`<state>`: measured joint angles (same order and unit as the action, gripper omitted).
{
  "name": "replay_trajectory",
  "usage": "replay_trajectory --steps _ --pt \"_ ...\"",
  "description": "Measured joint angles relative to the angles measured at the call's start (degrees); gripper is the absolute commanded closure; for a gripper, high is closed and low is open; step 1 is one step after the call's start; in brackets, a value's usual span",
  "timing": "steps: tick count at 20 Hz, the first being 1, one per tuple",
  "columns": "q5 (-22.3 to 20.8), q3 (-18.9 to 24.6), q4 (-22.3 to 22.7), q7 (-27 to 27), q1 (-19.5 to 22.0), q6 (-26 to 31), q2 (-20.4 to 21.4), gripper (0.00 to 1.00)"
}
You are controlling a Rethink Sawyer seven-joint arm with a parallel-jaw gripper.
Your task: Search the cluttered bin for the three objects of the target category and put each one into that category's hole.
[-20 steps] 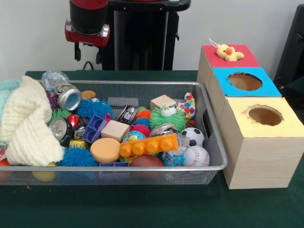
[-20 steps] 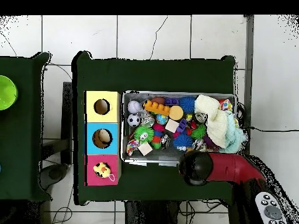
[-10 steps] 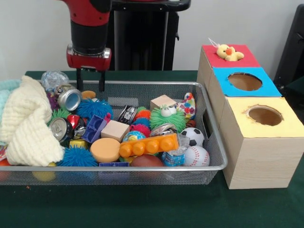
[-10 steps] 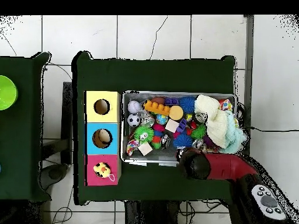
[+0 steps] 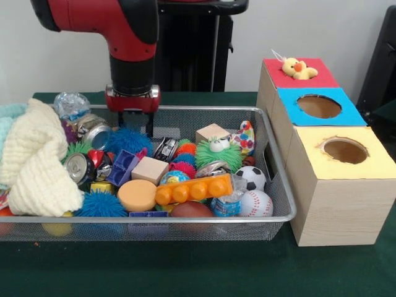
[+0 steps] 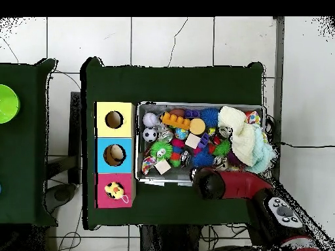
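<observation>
moved: since a second ago the arm has come down and across from the back edge; the hand now hangs inside the bin, just behind the blue spiky ball.
surface: green-covered surface carries the bin and the sorting box side by side, so a picked thing has only a short way to go.
bin: wire mesh bin, open-topped so the arm can reach in from above; the contents lie heaped and overlapping, which is why searching is needed.
sorting box: wooden box touching the bin's end wall, with red, blue and yellow tops; a plush duck sits on the red hole, seemingly marking its category.
knit cloth: cream knit draped over one end, hiding what lies below.
task thing: which category is wanted i cannot tell; the blue spiky ball in front of the hand looks the likely pick. it is round, soft-bristled, and lies toward the back of the bin beside a dented can.
hand: two dark fingers stand apart, nothing between them.
</observation>
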<state>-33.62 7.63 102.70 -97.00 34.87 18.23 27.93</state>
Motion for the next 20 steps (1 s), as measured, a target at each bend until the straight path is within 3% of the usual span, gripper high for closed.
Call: replay_trajectory --steps 9,20 --pt "-1.9 -4.1 -3.9 0.0 -7.1 5.5 -1.3 0.00" --pt "-2.1 -5.2 -6.0 0.0 -8.9 13.8 0.8 0.00"
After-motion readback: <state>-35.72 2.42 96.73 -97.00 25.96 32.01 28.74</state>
